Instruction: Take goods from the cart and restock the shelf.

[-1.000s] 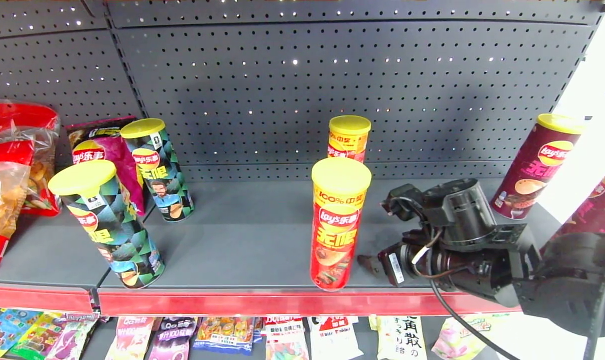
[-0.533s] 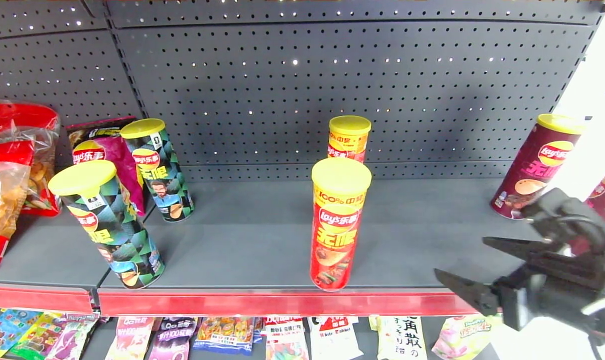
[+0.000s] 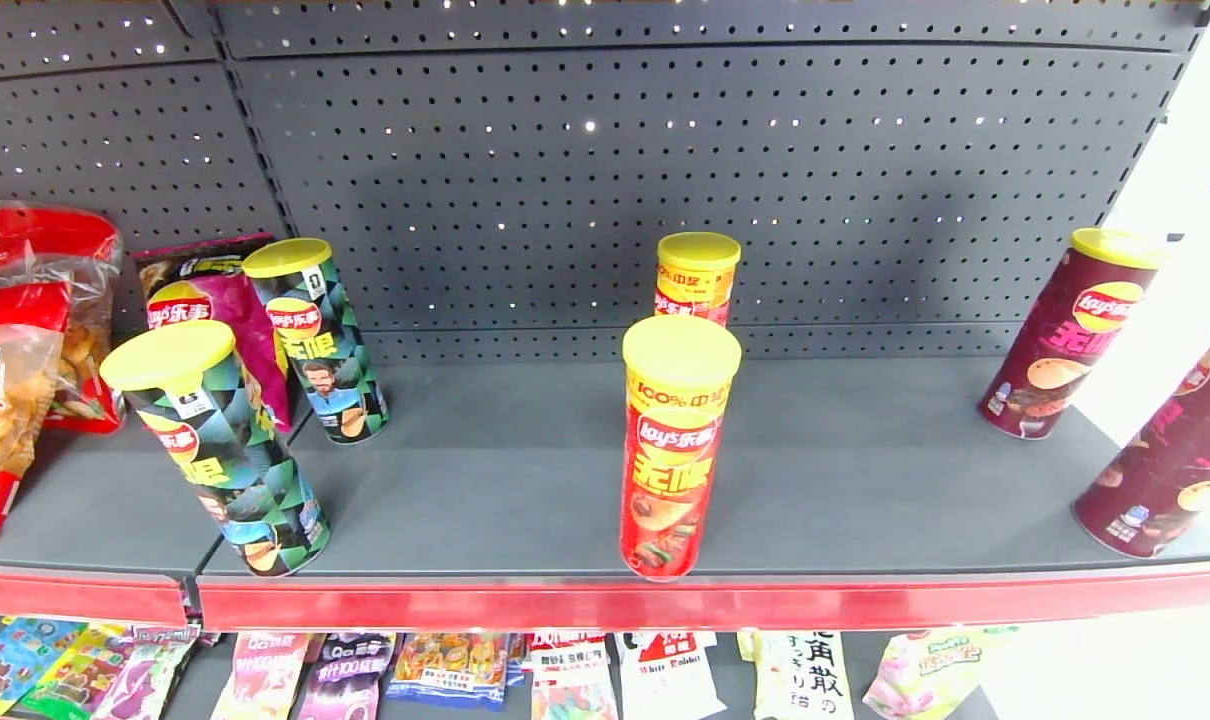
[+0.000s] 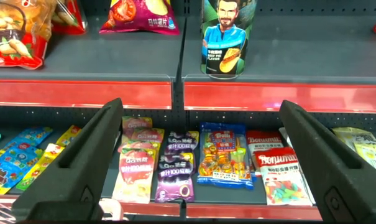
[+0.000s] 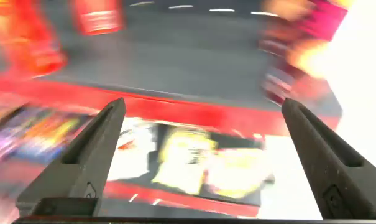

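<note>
Okay, left gripper (image 4: 194, 165): you have it wide open, nothing between the fingers. It faces the lower packets (image 4: 225, 155) under the red front edge (image 4: 281, 96) of the shelf (image 4: 299, 56).
Right gripper (image 5: 197, 158): also spread wide and empty. Its view is blurred; you can just make out the red front edge with packets below.
Front red can (image 3: 673, 470): upright at the shelf's front edge, about mid-length.
Back red can (image 3: 698, 275): upright behind it, by the back panel.
Green cans: one (image 3: 215, 450) at the front edge toward the left end, one (image 3: 315, 340) farther back.
Maroon cans: one (image 3: 1075, 335) toward the back at the right end, one (image 3: 1165, 450) near the front right corner.
Snack bags (image 3: 25, 330): left end.
</note>
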